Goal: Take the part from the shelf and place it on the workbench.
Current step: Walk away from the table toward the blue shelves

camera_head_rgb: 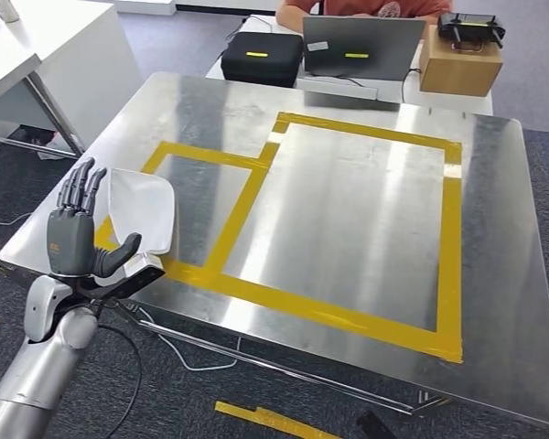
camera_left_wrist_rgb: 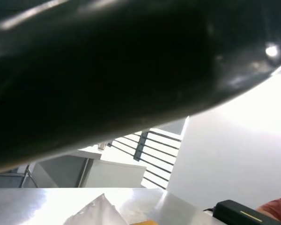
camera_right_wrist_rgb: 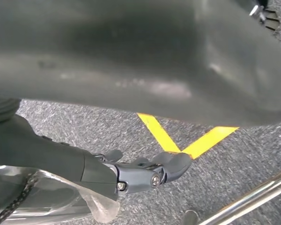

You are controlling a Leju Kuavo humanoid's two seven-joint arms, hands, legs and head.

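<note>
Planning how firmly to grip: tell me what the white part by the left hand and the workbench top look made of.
White part: looks like a thin clear plastic pouch, glossy and creased, possibly holding something white. Workbench: seems brushed sheet metal, streaky reflections, marked with yellow tape. The left hand is beside the pouch, fingers open.

My left hand [camera_head_rgb: 79, 233] hovered at the workbench's [camera_head_rgb: 369, 229] eight o'clock corner, fingers upright and apart, thumb stretched toward three o'clock. The white bagged part [camera_head_rgb: 142, 208] lay just beside it, across the left edge of the smaller yellow tape square [camera_head_rgb: 244, 206]; I could not tell whether my thumb touched it. At twelve o'clock sat a laptop [camera_head_rgb: 361, 48], a black case [camera_head_rgb: 262, 57] and a cardboard box [camera_head_rgb: 459, 64].
</note>
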